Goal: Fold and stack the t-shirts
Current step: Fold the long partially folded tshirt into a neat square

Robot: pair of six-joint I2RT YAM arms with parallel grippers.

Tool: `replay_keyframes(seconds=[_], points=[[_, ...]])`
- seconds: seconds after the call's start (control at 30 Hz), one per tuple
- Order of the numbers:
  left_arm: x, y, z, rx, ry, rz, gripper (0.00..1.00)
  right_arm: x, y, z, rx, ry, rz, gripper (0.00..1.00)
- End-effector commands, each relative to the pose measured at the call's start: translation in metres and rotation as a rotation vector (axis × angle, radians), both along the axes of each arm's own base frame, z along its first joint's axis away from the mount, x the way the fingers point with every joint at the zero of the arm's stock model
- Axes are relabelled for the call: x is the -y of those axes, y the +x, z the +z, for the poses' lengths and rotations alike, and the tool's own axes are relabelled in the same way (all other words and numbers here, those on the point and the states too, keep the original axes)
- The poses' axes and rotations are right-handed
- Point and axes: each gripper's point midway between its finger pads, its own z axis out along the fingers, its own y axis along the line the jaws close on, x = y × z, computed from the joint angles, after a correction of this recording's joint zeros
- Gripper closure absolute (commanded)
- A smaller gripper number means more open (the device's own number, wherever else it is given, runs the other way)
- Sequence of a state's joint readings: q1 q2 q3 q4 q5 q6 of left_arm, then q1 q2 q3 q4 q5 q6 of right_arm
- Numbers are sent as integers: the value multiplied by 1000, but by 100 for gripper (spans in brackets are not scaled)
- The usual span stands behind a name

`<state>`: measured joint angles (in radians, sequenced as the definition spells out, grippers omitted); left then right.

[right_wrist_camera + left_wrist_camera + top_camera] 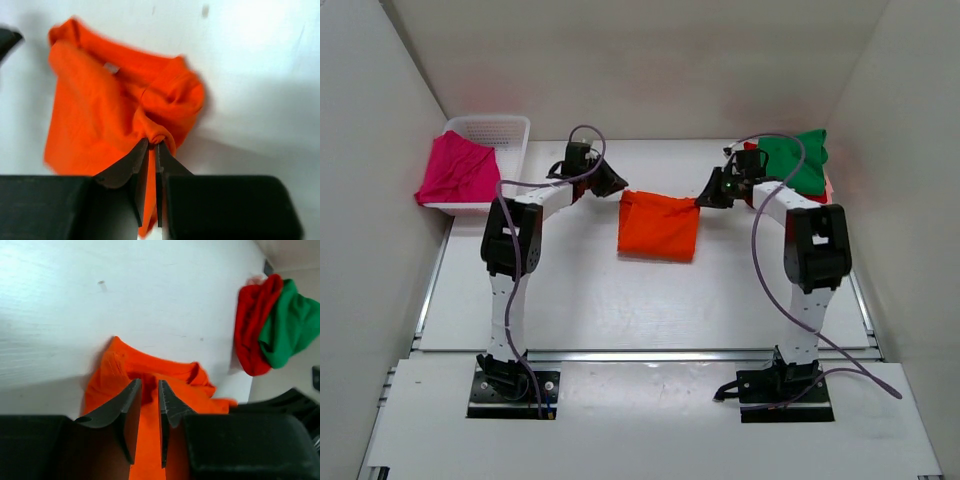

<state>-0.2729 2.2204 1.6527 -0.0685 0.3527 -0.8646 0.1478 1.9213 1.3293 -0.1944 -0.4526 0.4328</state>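
Observation:
The orange t-shirt (658, 228) lies partly folded at the table's middle, its far edge lifted between my two grippers. My left gripper (617, 185) is at its far left corner, jaws nearly together with orange cloth (107, 375) between them (149, 382). My right gripper (703, 199) is shut on a bunched far right corner (151, 142) of the orange cloth (95, 115). A magenta t-shirt (457, 170) hangs over the basket. A green t-shirt (798, 160) lies on a red one (250, 325) at the far right. A bit of pale pink cloth can be made out beside them.
The white mesh basket (495, 128) stands at the far left against the wall. White walls close in the left, right and far sides. The green and red pile (290, 325) sits just behind the right arm's wrist.

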Motion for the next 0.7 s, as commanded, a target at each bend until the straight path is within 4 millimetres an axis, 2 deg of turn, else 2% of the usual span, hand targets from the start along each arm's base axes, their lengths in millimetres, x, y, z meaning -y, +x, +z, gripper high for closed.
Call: replay_keyframes(seconds=[0.0, 0.07, 0.1, 0.17, 0.2, 0.23, 0.3, 0.37, 0.4, 0.57, 0.63, 0.67], points=[[-10, 11, 25, 67, -15, 57, 69, 1, 56, -8, 118, -56, 45, 94], [-8, 17, 42, 160, -58, 53, 59, 1, 86, 2, 150, -77, 42, 100], [-10, 20, 44, 177, -50, 35, 58, 3, 86, -15, 105, -84, 46, 100], [-6, 20, 41, 150, -16, -12, 52, -1, 95, -11, 117, -91, 55, 100], [-9, 21, 35, 131, 5, -36, 51, 4, 97, -11, 117, -93, 45, 100], [-5, 18, 32, 126, 6, -58, 50, 0, 98, -9, 133, -98, 57, 100], [-3, 15, 37, 156, -46, -70, 48, -6, 94, -11, 131, -107, 69, 100], [-5, 4, 29, 152, -87, -52, 45, -5, 91, -12, 130, -111, 71, 100], [-3, 3, 35, 172, -93, -56, 44, -5, 90, -13, 130, -111, 71, 100], [13, 6, 19, 134, 2, -107, 44, -10, 82, -11, 131, -103, 78, 100], [16, 6, 20, 143, -2, -106, 44, -11, 86, -6, 148, -102, 80, 100], [17, 4, 15, 134, -11, -109, 44, -8, 86, -3, 146, -99, 74, 100]])
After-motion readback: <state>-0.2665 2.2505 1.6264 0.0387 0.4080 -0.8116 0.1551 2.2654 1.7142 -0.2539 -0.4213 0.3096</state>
